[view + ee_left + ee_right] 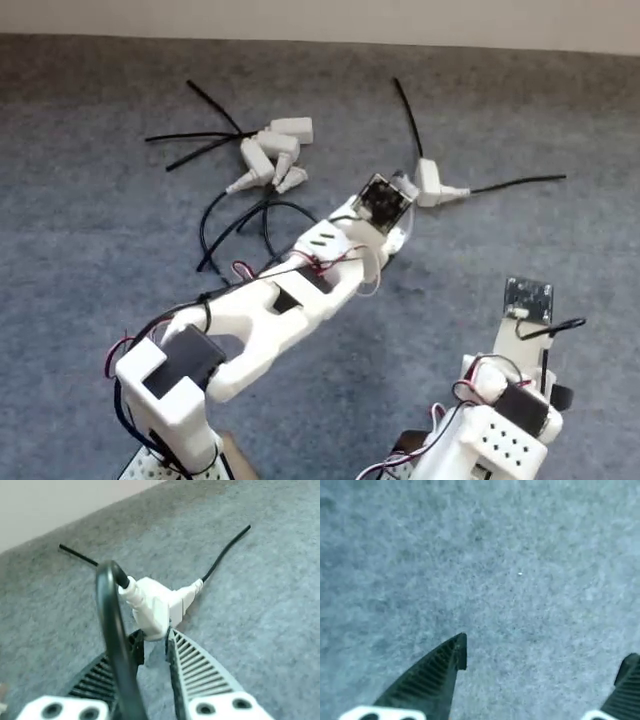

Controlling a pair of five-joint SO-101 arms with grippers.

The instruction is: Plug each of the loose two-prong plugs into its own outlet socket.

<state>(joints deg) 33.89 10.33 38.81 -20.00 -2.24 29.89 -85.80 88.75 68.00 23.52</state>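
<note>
— Where is my left gripper [154, 642] now?
— I have it pinched narrow on the near end of the white plug [150, 614]. The plug lies on the grey carpet [260, 630], joined to a second white connector [185, 597].
— And my right gripper [540, 665]?
— Spread wide above bare carpet.

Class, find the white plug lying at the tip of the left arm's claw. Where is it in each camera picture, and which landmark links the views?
High view: the white plug lies right of centre in the upper half, just beyond the left claw.
Left wrist view: the plug is mid-picture, right at that claw's tip.
Right wrist view: the open right claw hangs above grey carpet.
Landmark: the black cord leaving the plug.
</note>
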